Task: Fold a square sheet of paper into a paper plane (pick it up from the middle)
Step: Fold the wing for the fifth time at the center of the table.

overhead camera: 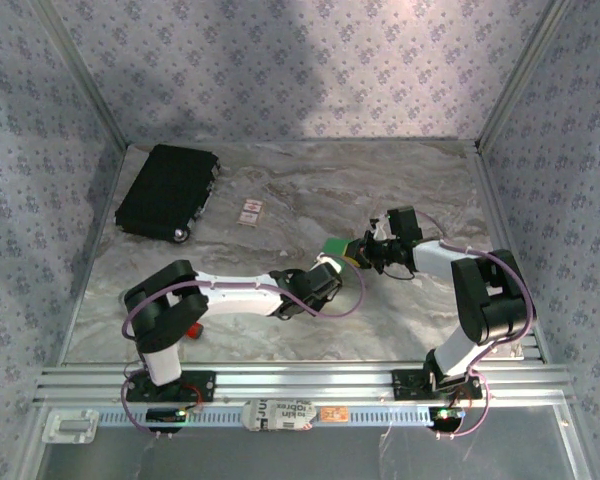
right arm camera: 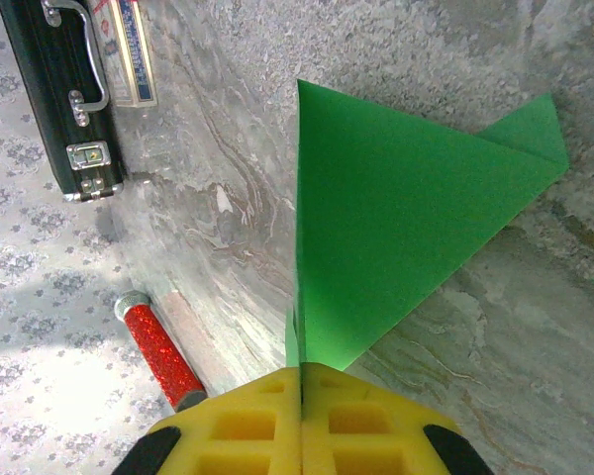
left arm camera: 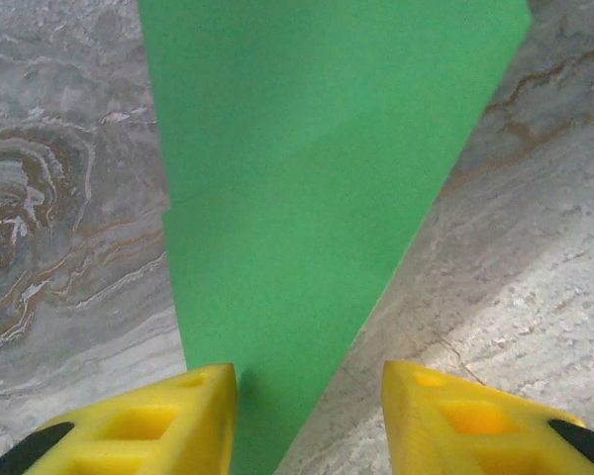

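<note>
The green sheet of paper (overhead camera: 335,245) is folded into a pointed shape with a crease and sits just above the middle of the marble table (overhead camera: 280,190). My right gripper (right arm camera: 301,371) is shut on one edge of the paper (right arm camera: 386,218), which stands up on edge from the jaws. That same gripper (overhead camera: 358,252) reaches in from the right. My left gripper (left arm camera: 307,374) is open, its yellow fingers (left arm camera: 193,411) apart on either side of the paper's narrow end (left arm camera: 307,178). Seen from above, the left gripper (overhead camera: 332,264) sits just below the paper.
A black case (overhead camera: 167,190) lies at the far left corner, also seen from the right wrist (right arm camera: 59,89). A small white card (overhead camera: 251,211) lies beside it. A red bar-shaped tool (right arm camera: 158,351) lies near the left arm's base (overhead camera: 193,330). Patterned walls enclose the table.
</note>
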Robot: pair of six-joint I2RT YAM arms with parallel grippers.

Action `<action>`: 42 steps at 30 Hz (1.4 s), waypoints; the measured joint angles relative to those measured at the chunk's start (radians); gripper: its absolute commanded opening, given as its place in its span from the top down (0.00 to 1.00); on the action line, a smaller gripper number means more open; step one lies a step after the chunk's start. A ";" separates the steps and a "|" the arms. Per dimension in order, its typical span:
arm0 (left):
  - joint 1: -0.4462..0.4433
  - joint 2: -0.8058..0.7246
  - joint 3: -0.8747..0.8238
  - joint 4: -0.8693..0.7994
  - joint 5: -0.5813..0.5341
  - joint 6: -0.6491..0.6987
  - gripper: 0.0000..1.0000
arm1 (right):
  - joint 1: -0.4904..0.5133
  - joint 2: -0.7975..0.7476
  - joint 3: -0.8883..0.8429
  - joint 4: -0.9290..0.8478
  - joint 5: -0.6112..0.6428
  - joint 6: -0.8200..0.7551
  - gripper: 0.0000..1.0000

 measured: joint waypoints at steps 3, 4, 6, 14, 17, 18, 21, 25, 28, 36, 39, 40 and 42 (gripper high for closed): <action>0.000 0.008 0.004 -0.002 -0.004 0.008 0.65 | 0.000 0.000 0.000 0.000 0.000 0.000 0.93; 0.000 0.011 0.007 -0.004 -0.006 0.011 0.65 | 0.000 0.000 0.000 0.000 0.000 0.000 0.93; 0.000 0.014 0.010 -0.008 -0.007 0.012 0.65 | 0.000 0.000 0.000 0.000 0.000 0.000 0.93; 0.000 0.017 0.011 -0.014 -0.023 0.019 0.67 | 0.000 0.000 0.000 0.000 0.000 0.000 0.93; 0.000 0.017 0.011 -0.014 -0.029 0.025 0.71 | 0.000 0.000 0.000 0.000 0.000 0.000 0.93; 0.000 0.017 0.011 -0.014 -0.029 0.027 0.72 | 0.000 0.000 0.000 0.000 0.000 0.000 0.93; 0.000 0.017 0.011 -0.014 -0.029 0.035 0.77 | 0.000 0.000 0.000 0.000 0.000 0.000 0.93; 0.000 0.018 0.011 -0.014 -0.029 0.042 0.81 | 0.000 0.000 0.000 0.000 0.000 0.000 0.93; 0.000 0.018 0.011 -0.014 -0.029 0.045 0.85 | 0.000 0.000 0.000 0.000 0.000 0.000 0.93; 0.000 0.018 0.011 -0.014 -0.037 0.053 0.76 | 0.000 0.000 0.000 0.000 0.000 0.000 0.93; 0.000 0.018 0.011 -0.014 -0.048 0.063 0.73 | 0.000 0.000 0.000 0.000 -0.001 0.000 0.93; 0.000 0.018 0.011 -0.013 -0.052 0.065 0.73 | 0.000 0.000 0.000 0.000 -0.001 0.000 0.93; 0.000 0.018 0.011 -0.013 -0.056 0.071 0.72 | 0.000 0.000 0.000 0.000 -0.003 0.000 0.93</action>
